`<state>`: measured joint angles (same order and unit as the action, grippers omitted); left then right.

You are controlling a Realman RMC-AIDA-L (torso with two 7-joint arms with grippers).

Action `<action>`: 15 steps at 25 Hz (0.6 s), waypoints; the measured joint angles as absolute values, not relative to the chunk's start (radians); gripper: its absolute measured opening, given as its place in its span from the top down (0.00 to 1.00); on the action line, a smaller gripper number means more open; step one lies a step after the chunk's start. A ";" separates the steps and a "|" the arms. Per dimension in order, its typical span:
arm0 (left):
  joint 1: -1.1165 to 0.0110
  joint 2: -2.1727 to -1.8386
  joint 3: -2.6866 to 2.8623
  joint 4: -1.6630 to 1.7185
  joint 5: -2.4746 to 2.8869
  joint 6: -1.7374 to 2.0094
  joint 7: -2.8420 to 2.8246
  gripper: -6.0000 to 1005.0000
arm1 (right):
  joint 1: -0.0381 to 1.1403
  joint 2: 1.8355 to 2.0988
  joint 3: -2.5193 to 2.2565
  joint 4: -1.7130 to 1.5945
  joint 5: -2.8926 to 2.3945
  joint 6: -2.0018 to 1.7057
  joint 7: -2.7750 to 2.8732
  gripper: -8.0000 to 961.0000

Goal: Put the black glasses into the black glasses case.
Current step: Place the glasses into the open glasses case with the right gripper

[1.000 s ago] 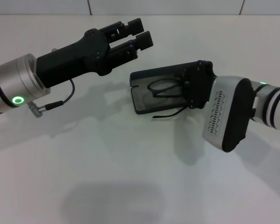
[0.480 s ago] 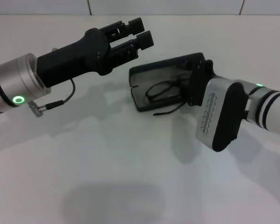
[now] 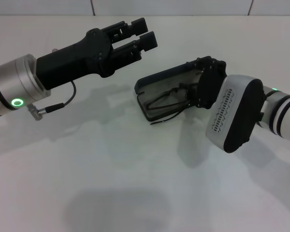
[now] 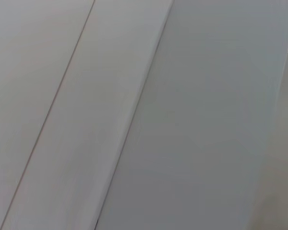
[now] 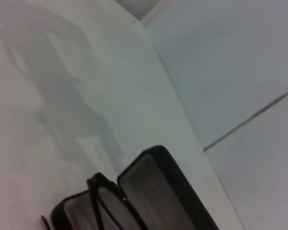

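Observation:
The black glasses case (image 3: 146,107) lies open at the table's middle, with its lid (image 3: 160,79) half raised behind it. The black glasses (image 3: 165,97) lie in the case, and one temple arm (image 3: 165,119) sticks out over the front rim onto the table. My right gripper (image 3: 202,88) is at the case's right end, right against the case and glasses. The right wrist view shows the lid (image 5: 156,189) and the glasses frame (image 5: 103,192) close up. My left gripper (image 3: 141,35) is open and empty, held above the table to the case's upper left.
The white table (image 3: 111,169) ends at a tiled wall (image 3: 174,6) at the back. A cable and plug (image 3: 43,110) hang under my left wrist. The left wrist view shows only the wall.
My right wrist has rolled and shifted at the case's right end. The case has turned a little on the table with the glasses, and its lid has risen. The left arm has not moved.

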<state>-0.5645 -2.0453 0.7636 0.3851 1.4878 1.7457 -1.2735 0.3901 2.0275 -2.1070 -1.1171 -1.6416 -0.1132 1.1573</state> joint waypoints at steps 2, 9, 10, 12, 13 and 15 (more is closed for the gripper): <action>-0.561 -2.044 0.764 0.385 1.488 1.746 -1.273 0.42 | 0.389 2.028 -2.107 -1.118 -1.626 -0.107 1.158 0.52; -0.542 -2.042 0.764 0.385 1.488 1.746 -1.273 0.42 | 0.346 2.020 -2.049 -1.172 -1.537 -0.221 1.165 0.52; -0.538 -2.042 0.764 0.386 1.488 1.747 -1.273 0.42 | 0.334 2.020 -2.017 -1.181 -1.529 -0.290 1.168 0.52; -0.533 -2.041 0.764 0.387 1.488 1.747 -1.274 0.42 | 0.313 2.021 -1.935 -1.192 -1.521 -0.454 1.183 0.52; -0.532 -2.041 0.764 0.388 1.488 1.748 -1.274 0.42 | 0.310 2.021 -1.898 -1.193 -1.519 -0.544 1.197 0.52; -0.533 -2.042 0.764 0.388 1.488 1.748 -1.274 0.42 | 0.317 2.020 -1.816 -1.178 -1.516 -0.732 1.239 0.52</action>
